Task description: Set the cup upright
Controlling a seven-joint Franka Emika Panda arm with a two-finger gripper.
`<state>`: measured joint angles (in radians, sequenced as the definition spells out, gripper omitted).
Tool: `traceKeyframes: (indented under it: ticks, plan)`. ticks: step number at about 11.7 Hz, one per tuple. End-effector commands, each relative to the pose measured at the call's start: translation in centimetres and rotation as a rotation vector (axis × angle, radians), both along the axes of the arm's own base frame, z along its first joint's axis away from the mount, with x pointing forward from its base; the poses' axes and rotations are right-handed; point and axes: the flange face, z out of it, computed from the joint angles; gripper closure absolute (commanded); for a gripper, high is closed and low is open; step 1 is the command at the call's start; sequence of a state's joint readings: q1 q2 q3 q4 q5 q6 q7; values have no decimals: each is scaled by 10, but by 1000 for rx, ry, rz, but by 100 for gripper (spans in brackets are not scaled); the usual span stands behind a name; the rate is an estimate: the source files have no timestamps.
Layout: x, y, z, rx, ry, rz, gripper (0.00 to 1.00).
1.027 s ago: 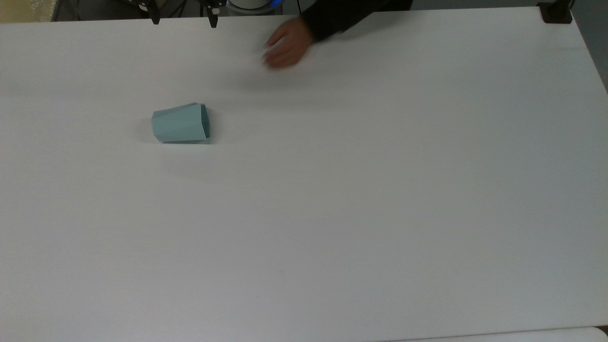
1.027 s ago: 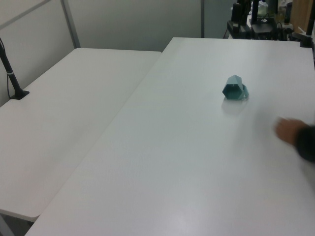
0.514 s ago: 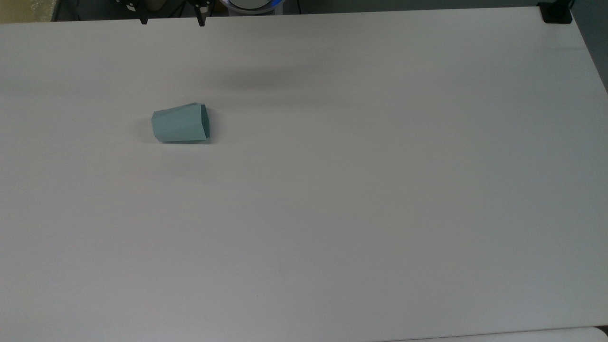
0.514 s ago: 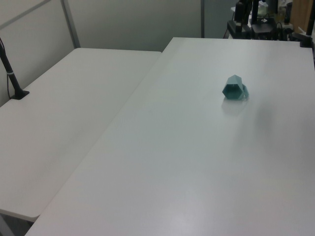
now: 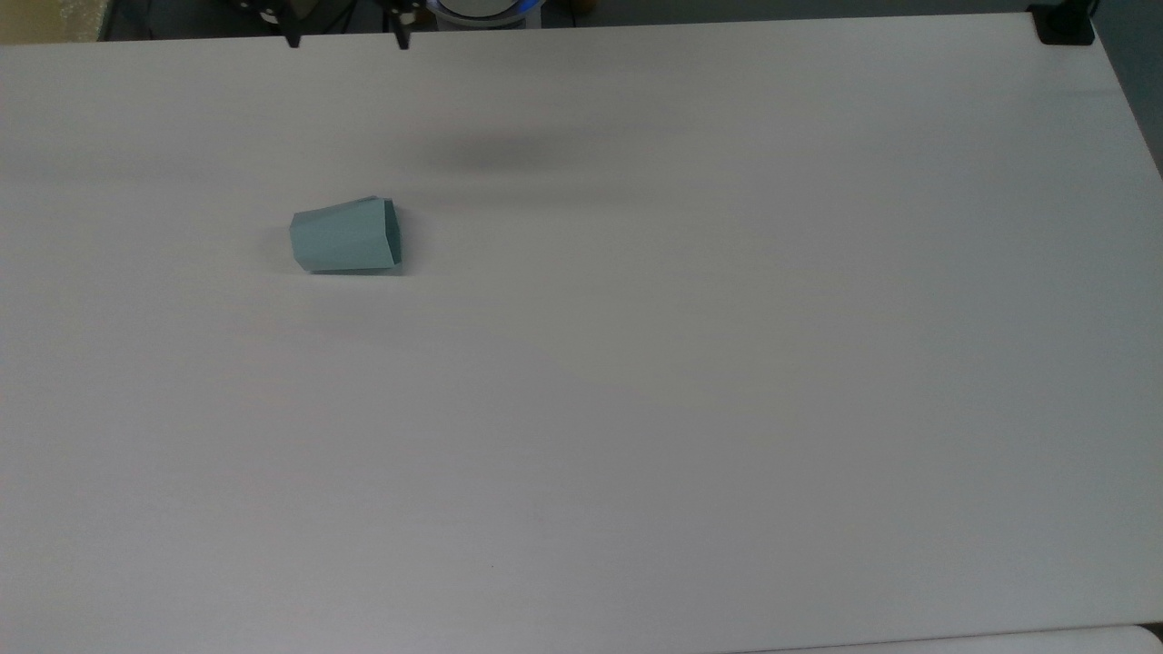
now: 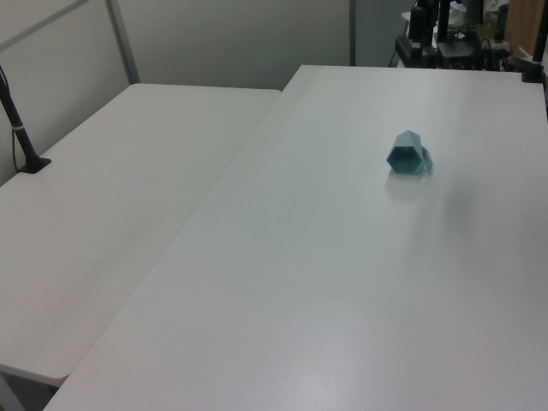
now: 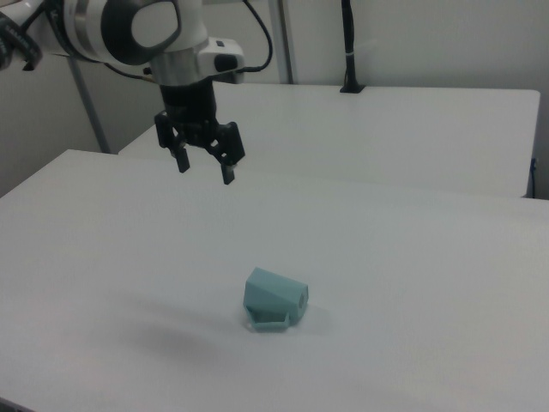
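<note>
Our fingers (image 7: 204, 165) hang spread apart, gripping nothing, high above the desk (image 7: 412, 283); we see the cup (image 7: 273, 299) on its side (mouth toward the top view's right).

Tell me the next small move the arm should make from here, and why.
Probably bring the gripper down and across toward the cup. The cup lies on its side on the white table, its opening facing the top view's right, so it is not yet upright. The gripper hangs open, well above the table and apart from the cup, holding nothing.
</note>
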<state>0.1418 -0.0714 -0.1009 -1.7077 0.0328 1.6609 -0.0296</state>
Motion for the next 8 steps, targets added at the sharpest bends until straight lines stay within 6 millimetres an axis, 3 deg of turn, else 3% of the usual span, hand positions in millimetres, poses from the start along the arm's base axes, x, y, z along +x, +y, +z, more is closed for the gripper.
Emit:
traceKeyframes:
  ticks: [1,4,8]
  plan:
    - [-3,91,-21,-254,-4,57,0]
    - [-2,160,-86,-493,-32,92,0]
    - [5,207,-192,-767,-65,161,0]
